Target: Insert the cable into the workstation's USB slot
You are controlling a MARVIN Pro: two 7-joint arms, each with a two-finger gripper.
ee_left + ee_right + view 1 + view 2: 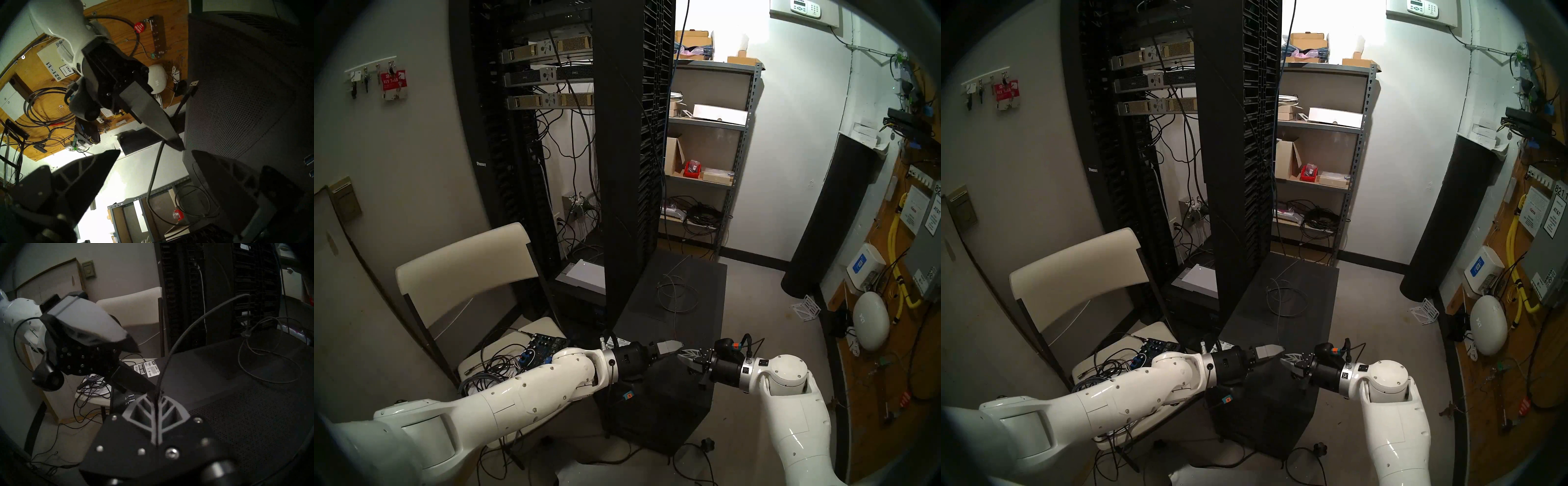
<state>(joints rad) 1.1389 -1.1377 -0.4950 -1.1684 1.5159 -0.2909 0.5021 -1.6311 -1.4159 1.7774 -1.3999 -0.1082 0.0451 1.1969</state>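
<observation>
Head views: cable [672, 292] loops limply on the workstation [687, 305], thin and light; best gripped at its stiff plug. Left wrist view: left gripper [153, 153] spread wide, cord between the fingers, plug [193, 85] beyond the right gripper [175, 144]. Right wrist view: right gripper clamps the cord near its tips.

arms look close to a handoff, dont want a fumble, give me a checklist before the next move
1. Right gripper shut on cable: ok.
2. Plug sticks clear of that gripper: ok.
3. Left gripper open, at the cable: ok.
4. Plug lined up with slots on workstation: not ok, it is well away from them.
5. Plug turned to match a slot: cannot tell.
6. Slack lies loose on workstation top: ok.
</observation>
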